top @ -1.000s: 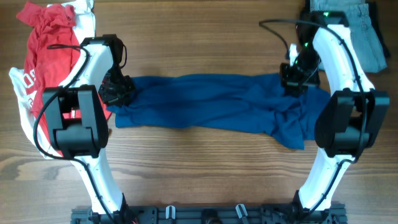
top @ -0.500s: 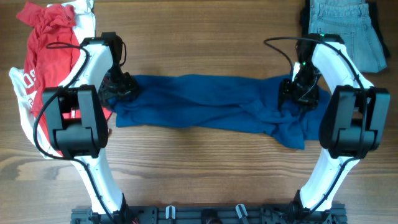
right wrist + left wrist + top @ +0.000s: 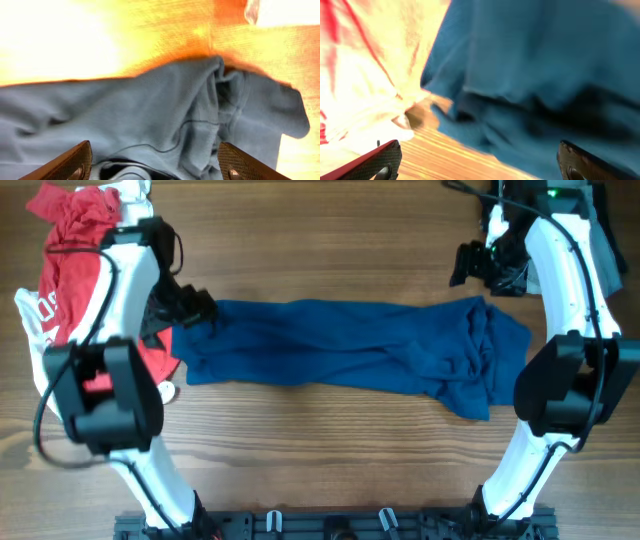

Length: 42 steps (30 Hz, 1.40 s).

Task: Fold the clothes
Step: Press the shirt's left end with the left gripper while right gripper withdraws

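Blue shirt laid out across the table, with both grippers open.

Nearest the arm bases is a strip of bare wood. Beyond it the shirt lies across the middle of the table as a long, rumpled band running left to right. It is bunched at the right end, where a flap droops toward the near side. The left gripper sits at the shirt's far left corner. In the blurred wrist view its fingers are spread wide with nothing between them, and I cannot tell whether they touch the cloth. Farther back, the right gripper is beyond the shirt's far right corner, clear of it, with its fingers also spread and empty. A red shirt lies at the far left, touching the blue one. Jeans lie at the far right corner, largely hidden by the arm.
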Available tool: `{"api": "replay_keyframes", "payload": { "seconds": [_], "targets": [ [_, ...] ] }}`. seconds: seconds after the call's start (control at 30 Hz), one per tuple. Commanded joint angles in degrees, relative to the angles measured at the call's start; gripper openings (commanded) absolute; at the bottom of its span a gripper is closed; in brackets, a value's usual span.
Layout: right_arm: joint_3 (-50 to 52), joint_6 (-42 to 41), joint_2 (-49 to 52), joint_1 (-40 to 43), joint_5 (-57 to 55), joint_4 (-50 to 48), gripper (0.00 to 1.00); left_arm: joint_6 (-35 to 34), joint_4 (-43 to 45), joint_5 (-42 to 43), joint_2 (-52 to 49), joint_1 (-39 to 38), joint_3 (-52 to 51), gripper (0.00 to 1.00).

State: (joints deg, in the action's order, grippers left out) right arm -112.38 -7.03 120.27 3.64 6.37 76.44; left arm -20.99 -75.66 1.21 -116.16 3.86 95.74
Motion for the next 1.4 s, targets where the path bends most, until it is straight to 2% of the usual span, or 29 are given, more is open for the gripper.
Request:
{"api": "replay_keyframes", "payload": {
  "seconds": [0.0,0.1,0.17,0.33,0.57,0.77,1.23,1.37],
  "targets": [
    [-1.4,2.8,-1.4,0.0,6.1,-1.8,0.81,7.5,1.3,2.4,6.5,-0.1,1.7,1.00],
    [-1.4,2.8,-1.4,0.0,6.6,-3.6,0.81,14.9,1.4,2.4,6.1,-0.1,1.2,1.00],
    [-1.4,2.8,-1.4,0.0,6.6,-4.2,0.82,16.1,1.4,2.4,5.6,-0.1,-0.3,1.00],
    [-1.4,4.1,-1.4,-0.1,6.6,-5.8,0.85,16.1,3.8,2.3,4.6,0.0,-6.1,0.98],
    [-1.4,4.5,-1.4,-0.1,6.6,-6.6,0.87,16.3,14.9,2.0,4.6,2.8,-13.7,0.98],
    [-1.4,4.5,-1.4,-0.2,6.6,-7.0,0.88,17.0,20.8,2.4,4.3,5.1,-18.7,0.95],
    [-1.2,5.2,-1.4,-0.2,6.6,-7.0,0.89,17.0,25.8,6.1,3.2,4.5,-22.4,0.84],
    [-0.5,5.4,-1.4,-0.2,6.6,-7.2,0.90,16.1,26.1,6.9,3.2,3.1,-22.4,0.84]
  ]
}}
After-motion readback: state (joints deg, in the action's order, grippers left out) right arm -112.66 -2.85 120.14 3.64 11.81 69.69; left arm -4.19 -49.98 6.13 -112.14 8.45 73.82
